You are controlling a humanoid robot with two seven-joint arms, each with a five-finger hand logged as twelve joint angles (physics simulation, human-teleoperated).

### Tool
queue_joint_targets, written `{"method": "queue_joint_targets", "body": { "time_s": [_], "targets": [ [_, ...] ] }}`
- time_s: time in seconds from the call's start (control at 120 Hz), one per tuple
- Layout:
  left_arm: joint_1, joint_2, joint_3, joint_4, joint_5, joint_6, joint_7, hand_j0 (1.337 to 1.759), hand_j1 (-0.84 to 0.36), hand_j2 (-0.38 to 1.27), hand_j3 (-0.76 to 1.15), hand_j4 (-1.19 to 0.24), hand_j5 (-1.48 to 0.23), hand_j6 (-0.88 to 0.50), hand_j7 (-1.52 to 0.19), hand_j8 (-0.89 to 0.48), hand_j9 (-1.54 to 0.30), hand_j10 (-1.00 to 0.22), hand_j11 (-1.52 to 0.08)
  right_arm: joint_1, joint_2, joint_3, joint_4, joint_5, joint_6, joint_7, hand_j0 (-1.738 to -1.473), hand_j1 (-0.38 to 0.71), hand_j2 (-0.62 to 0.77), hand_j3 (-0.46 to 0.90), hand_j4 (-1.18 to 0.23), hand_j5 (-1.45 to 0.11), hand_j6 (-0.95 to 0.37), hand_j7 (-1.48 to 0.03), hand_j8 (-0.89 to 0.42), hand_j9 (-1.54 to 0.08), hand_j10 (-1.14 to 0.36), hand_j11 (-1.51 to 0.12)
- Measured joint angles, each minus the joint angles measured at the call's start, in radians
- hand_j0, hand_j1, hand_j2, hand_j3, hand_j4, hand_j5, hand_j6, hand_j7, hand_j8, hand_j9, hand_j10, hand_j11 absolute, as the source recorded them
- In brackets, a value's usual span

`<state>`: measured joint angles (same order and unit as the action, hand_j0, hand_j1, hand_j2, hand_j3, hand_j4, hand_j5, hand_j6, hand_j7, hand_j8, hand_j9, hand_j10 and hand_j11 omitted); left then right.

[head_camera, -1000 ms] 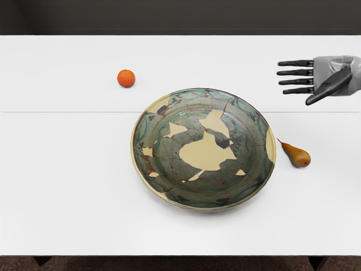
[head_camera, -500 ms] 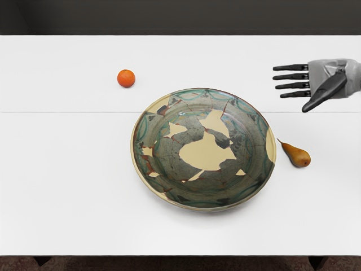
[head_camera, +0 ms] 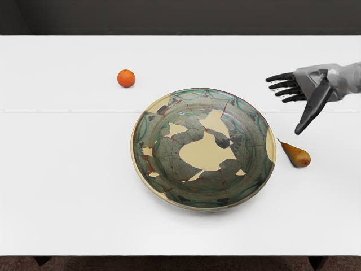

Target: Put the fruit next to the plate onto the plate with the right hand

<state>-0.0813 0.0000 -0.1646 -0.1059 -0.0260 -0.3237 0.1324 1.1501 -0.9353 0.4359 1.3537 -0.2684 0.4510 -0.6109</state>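
white table [head_camera: 67,186] | pear [head_camera: 296,155] just below open right hand [head_camera: 302,90]

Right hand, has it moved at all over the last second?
Yes. The right hand has drifted left and tipped down toward the pear, which lies where it was beside the plate.

Only right arm in view, entering from right edge. Right hand [head_camera: 310,82] empty, fingers [head_camera: 280,77] stretched leftward, slightly spread; thumb [head_camera: 310,110] angled down-left, apart from fingers.
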Motion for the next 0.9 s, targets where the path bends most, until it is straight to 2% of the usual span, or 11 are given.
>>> {"method": "queue_joint_targets", "body": {
  "time_s": [0.092, 0.192, 0.525, 0.692, 0.9],
  "targets": [
    [0.001, 0.0, 0.0, 0.0, 0.0, 0.0, 0.0, 1.658, 0.35, 0.0, 0.0, 0.0, 0.0, 0.0, 0.0, 0.0, 0.0, 0.0, 0.0, 0.023, -0.05, -0.007, 0.073, -0.019, -0.051, 0.0, -1.658, -0.35, 0.0, 0.0, 0.0, 0.0, 0.0, 0.0, 0.0, 0.0, 0.0, 0.0],
    [0.003, 0.0, -0.001, 0.0, 0.0, 0.0, 0.0, 1.658, 0.35, 0.0, 0.0, 0.0, 0.0, 0.0, 0.0, 0.0, 0.0, 0.0, 0.0, 0.036, -0.081, -0.033, 0.117, -0.043, -0.1, 0.0, -1.658, -0.35, 0.0, 0.0, 0.0, 0.0, 0.0, 0.0, 0.0, 0.0, 0.0, 0.0],
    [0.003, 0.0, -0.001, 0.0, 0.0, 0.0, 0.0, 1.658, 0.35, 0.0, 0.0, 0.0, 0.0, 0.0, 0.0, 0.0, 0.0, 0.0, 0.0, 0.046, -0.075, -0.171, 0.269, -0.268, -0.371, 0.0, -1.658, -0.35, 0.0, 0.0, 0.0, 0.0, -0.01, 0.0, 0.0, 0.0, 0.0, 0.0],
    [0.003, 0.0, -0.001, 0.0, 0.0, 0.0, 0.0, 1.658, 0.35, 0.0, 0.0, 0.0, 0.0, 0.0, 0.0, 0.0, 0.0, 0.0, 0.0, 0.046, -0.058, -0.282, 0.326, -0.326, -0.55, 0.0, -1.658, -0.35, 0.0, 0.0, 0.0, 0.0, -0.01, 0.0, -0.01, 0.0, 0.0, 0.0],
    [0.003, 0.0, 0.0, 0.0, 0.0, 0.0, 0.0, 1.658, 0.35, 0.0, 0.0, 0.0, 0.0, 0.0, 0.0, 0.0, 0.0, 0.0, 0.0, 0.036, -0.02, -0.375, 0.346, -0.383, -0.701, 0.0, -1.658, -0.35, 0.0, 0.0, 0.0, 0.0, -0.01, 0.0, -0.01, 0.0, 0.0, 0.0]
  ]
}}
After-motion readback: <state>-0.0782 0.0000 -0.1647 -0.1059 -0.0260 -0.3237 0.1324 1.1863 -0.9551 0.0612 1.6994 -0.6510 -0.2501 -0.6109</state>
